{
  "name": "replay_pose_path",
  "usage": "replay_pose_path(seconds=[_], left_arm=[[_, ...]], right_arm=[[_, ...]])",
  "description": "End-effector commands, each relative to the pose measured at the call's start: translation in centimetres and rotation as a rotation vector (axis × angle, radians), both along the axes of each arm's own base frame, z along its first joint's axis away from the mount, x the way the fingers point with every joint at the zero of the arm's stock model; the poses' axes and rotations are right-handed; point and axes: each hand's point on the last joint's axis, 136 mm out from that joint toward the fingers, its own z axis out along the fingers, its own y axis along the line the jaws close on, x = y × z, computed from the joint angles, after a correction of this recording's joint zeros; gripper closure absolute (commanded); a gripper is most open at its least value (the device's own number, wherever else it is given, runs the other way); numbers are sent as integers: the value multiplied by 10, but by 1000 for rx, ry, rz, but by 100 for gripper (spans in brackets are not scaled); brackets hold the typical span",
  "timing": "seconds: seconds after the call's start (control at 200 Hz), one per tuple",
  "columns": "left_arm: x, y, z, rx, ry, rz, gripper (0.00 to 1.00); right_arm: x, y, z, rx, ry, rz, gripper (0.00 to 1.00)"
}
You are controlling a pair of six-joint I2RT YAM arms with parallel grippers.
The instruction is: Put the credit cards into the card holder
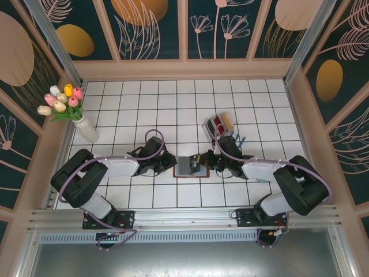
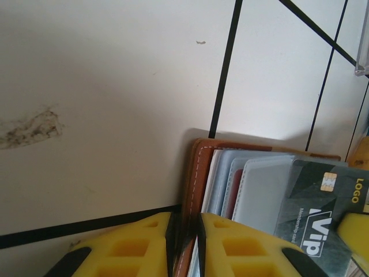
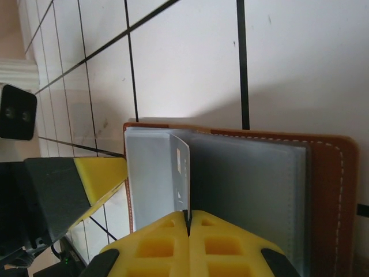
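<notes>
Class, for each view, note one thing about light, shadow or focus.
Top external: even light across the table. Left wrist: the wallet throws a soft shadow on the table; the near yellow fingers look soft. Right wrist: a bright patch beside shade above the wallet.

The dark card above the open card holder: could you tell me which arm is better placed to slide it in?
Right. The right pincer grips the dark card edge-on over the clear pockets, while the left pincer is closing on the leather edge of the card holder, to steady it.
</notes>
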Motion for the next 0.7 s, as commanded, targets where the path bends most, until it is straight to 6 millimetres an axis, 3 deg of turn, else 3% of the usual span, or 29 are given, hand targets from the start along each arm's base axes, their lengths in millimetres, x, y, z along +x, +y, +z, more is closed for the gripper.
replay_pose_path(seconds=[0.0, 0.215, 0.696], left_arm=[[-3, -2, -3, -2, 4, -18, 79], [-3, -2, -3, -5, 7, -17, 81], [-4, -5, -3, -36, 8, -12, 90]], right_arm=[[-2, 0, -4, -16, -2, -11, 100], [-9, -1, -15, -58, 29, -1, 100], [-15, 10, -15, -3, 39, -37, 100]])
